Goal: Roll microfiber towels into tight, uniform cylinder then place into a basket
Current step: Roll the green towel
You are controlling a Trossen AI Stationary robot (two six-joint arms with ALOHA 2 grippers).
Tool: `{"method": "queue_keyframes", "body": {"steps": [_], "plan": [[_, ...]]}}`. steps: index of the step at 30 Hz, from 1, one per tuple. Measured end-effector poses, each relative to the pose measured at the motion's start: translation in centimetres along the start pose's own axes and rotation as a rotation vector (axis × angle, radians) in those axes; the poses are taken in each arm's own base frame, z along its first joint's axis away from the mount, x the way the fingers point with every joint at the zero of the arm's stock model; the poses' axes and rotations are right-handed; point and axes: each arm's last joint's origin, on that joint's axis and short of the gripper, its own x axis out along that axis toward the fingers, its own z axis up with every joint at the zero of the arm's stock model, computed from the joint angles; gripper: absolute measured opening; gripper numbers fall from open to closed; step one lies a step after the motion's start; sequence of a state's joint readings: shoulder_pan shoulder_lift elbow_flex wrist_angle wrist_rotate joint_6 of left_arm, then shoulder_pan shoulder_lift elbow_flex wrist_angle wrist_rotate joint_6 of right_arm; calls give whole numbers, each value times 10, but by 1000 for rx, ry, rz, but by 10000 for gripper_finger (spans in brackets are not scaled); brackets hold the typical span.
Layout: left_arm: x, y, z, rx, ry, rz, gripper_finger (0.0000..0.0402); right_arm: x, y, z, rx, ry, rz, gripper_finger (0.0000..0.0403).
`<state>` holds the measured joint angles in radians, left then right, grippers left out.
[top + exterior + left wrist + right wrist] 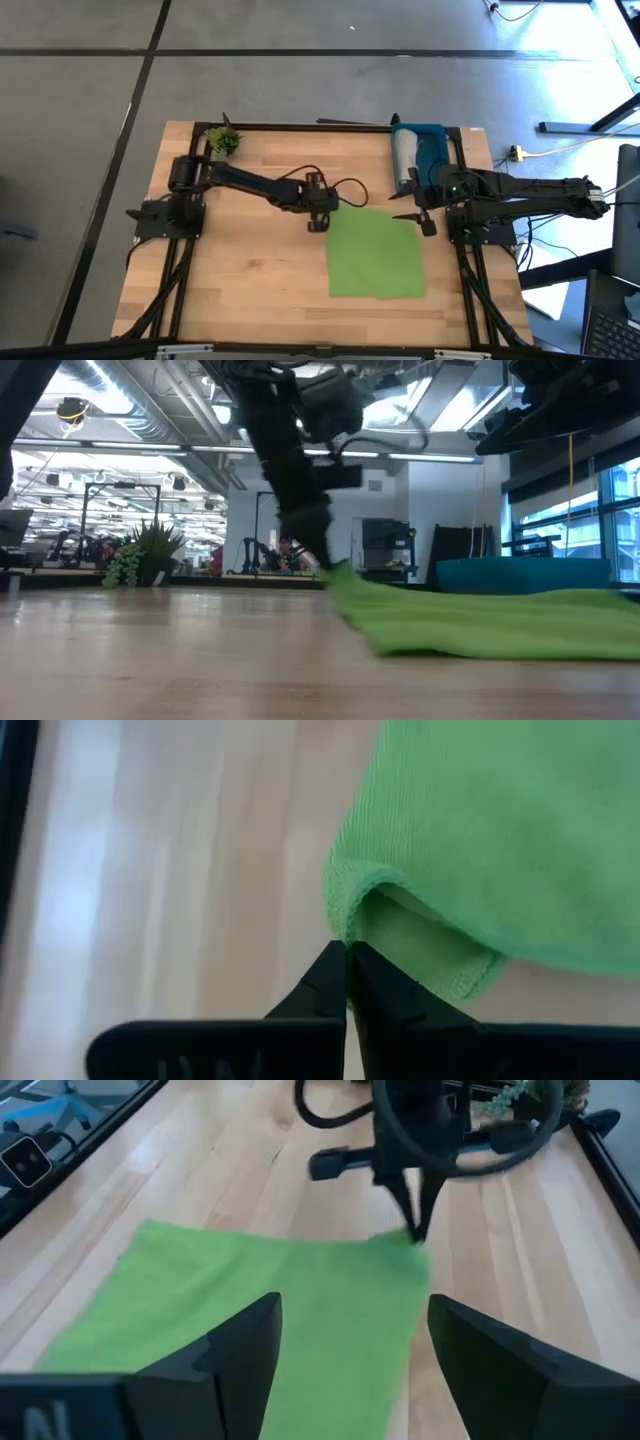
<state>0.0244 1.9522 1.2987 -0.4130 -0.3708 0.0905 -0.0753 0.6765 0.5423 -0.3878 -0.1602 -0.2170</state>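
With our left hand (347, 960) pinched shut on the corner of the green towel (375, 252) lying flat on the tabletop (250, 270), and our right hand (352, 1342) partly open above its far edge, we should fold evenly.

We cannot see inside the basket (520, 573) in the low view, only its wall. The left hand (347, 982) covers the pinched green towel (500, 830) corner, and both blur.
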Motion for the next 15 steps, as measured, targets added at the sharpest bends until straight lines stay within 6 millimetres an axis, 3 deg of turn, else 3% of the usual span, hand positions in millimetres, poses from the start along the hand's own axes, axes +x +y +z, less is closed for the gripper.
{"method": "queue_keyframes", "body": {"steps": [9, 15], "plan": [[-5, 19, -24, 88, 240, 103, 0, 1, 0, 0, 3, 2, 1, 252], [-2, 28, -26, 83, 257, 124, 1, 1, 0, 0, 4, 4, 1, 252]]}}
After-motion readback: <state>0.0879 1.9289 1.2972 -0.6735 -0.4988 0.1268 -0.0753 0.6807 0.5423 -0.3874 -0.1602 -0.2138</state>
